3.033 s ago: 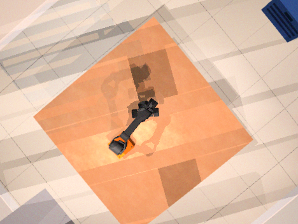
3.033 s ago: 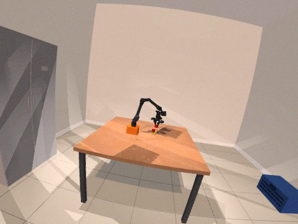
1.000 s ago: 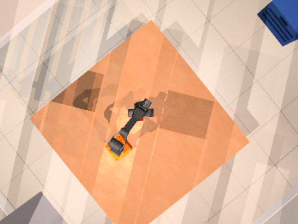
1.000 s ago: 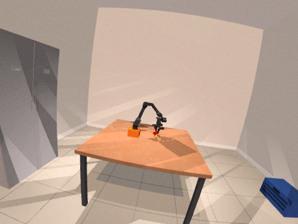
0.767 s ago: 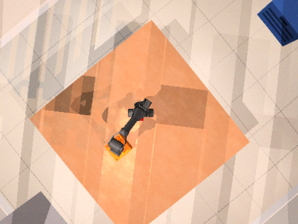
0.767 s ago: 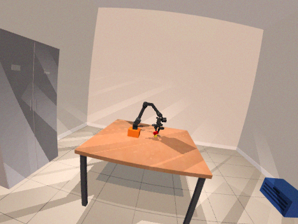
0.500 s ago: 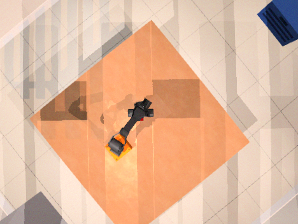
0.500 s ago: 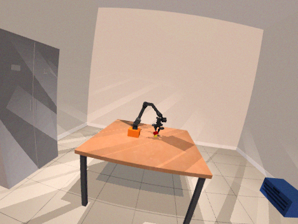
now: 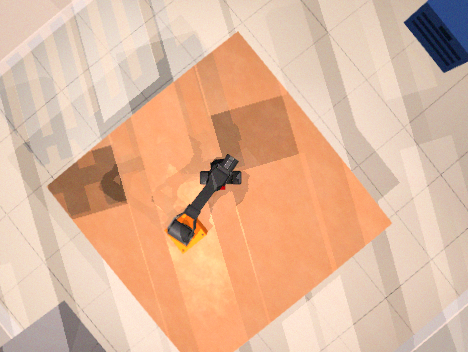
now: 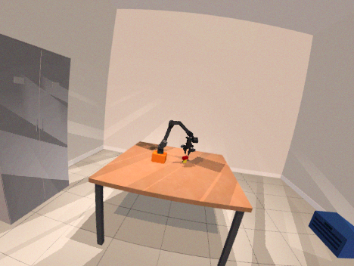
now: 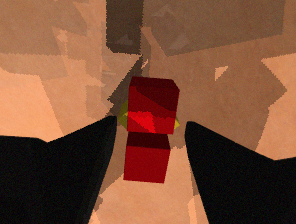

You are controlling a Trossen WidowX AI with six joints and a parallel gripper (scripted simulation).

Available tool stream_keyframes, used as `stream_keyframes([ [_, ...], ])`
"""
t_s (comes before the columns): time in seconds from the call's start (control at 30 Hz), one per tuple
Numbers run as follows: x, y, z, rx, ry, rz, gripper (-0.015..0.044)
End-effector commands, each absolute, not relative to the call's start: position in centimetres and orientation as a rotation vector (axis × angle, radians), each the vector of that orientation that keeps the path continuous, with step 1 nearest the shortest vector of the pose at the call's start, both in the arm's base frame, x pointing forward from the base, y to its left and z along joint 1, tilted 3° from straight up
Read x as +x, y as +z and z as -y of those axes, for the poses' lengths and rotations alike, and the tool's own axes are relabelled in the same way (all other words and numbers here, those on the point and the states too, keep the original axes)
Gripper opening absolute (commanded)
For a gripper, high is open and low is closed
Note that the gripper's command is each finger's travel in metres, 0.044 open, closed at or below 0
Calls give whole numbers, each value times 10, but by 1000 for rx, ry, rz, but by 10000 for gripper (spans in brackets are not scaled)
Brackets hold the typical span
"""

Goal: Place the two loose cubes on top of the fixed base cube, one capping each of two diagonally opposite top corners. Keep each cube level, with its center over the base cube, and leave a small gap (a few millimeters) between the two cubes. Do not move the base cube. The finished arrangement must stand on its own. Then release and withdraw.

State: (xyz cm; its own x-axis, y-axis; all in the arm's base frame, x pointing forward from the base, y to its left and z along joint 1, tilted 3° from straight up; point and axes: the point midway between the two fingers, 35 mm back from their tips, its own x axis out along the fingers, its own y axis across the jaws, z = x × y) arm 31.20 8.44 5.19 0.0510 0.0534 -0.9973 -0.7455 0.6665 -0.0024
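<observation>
Two red cubes show in the wrist view, one cube (image 11: 152, 107) above the other cube (image 11: 146, 164) in the picture, close together. Only two corners of the yellow base cube (image 11: 123, 116) (image 10: 184, 162) show in the wrist view, left and right under the upper red cube. In the exterior view, red (image 10: 184, 158) sits on top of the yellow base; the two cubes cannot be told apart there. My gripper (image 11: 151, 125) (image 10: 187, 153) is open, with its fingers to either side of the red cubes and gaps between them. Whether both cubes are level is unclear.
An orange block (image 9: 199, 239) (image 10: 159, 157) lies under the arm's base on the wooden table (image 9: 300, 210) (image 10: 151, 181). The arm reaches from it over the cubes. A blue box (image 9: 445, 35) (image 10: 336, 232) and a grey cabinet (image 10: 34, 113) stand off the table.
</observation>
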Motion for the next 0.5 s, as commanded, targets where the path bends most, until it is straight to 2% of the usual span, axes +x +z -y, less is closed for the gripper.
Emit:
stream_keyframes([
  [0.0, 313, 60, -84, -631, 674, -1394, 205],
  [0.47, 312, 87, -83, -631, 674, -1394, 205],
])
